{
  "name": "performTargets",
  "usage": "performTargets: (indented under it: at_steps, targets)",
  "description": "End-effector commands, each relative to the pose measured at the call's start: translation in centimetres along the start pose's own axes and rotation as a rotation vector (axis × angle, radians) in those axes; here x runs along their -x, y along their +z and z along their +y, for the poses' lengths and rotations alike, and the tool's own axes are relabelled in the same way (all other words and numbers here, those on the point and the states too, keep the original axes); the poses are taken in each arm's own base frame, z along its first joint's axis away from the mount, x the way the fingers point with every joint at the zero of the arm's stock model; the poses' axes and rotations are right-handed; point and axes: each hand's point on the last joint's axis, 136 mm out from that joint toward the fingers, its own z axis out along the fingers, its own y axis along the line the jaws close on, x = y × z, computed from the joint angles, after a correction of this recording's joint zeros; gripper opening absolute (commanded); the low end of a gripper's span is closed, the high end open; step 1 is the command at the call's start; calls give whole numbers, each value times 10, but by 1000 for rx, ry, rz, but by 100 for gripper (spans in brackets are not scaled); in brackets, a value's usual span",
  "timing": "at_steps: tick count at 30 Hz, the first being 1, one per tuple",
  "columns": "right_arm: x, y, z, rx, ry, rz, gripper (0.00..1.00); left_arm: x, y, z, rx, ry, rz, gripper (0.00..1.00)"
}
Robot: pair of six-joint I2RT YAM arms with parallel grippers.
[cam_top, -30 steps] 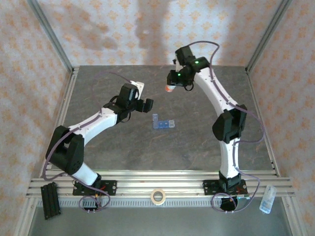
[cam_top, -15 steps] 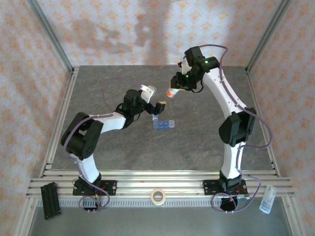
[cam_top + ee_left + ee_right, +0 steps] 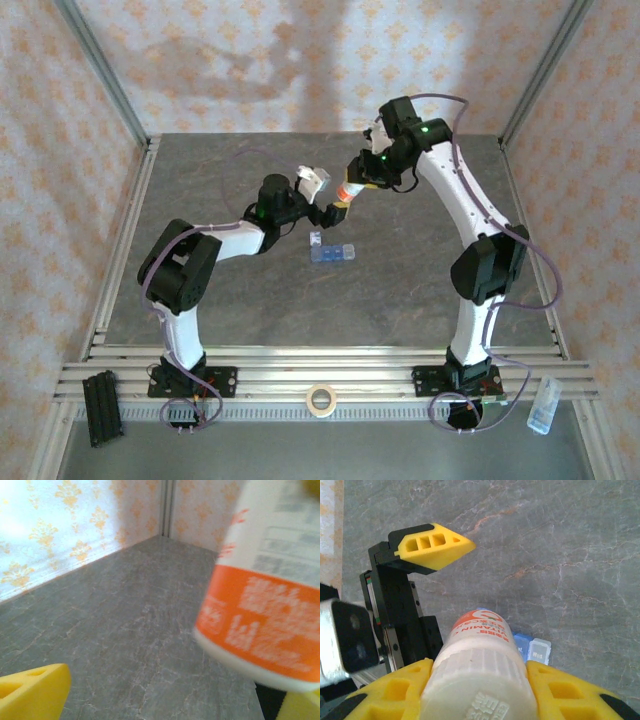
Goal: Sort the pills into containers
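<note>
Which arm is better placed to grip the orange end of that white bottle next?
Left. The left claw is open, with the orange-banded end of the bottle near its right finger. The right claw is shut on the white cap end.

Boxed in on three sides by walls (image 3: 60, 200) papered in pale cream with a repeating orange floral motif. Framed at the corners by slanting aluminium posts (image 3: 100, 70), with a strip of the same metal along the left side. Surfaced in a dark grey, stone-look tabletop (image 3: 400, 290) veined with thin pale and rusty lines. Edged at the near side with ribbed aluminium rails (image 3: 330, 365) laid side by side. Lit softly, with blurred grey shadows (image 3: 215, 65) thrown high on the back wall and, seen from the left wrist, a washed-out bright patch (image 3: 20, 525) on the wallpaper beside a corner seam (image 3: 167, 505).
</note>
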Motion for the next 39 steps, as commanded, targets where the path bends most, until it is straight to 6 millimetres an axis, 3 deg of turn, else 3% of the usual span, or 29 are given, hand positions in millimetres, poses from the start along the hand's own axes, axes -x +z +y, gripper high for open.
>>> performTargets:
  at_steps: [1,13,24,39]
  targets:
    - [1,-12,15,59,-4,-32,35,13,-5,-21,-37,141,14,95]
    - [-8,1,19,128,35,-9,35,30,-8,-26,-45,132,-22,85]
    - [-14,5,20,156,49,7,35,41,-7,-28,-57,92,-51,66]
    - [-18,13,17,157,57,29,35,48,-6,-27,-51,81,-78,69]
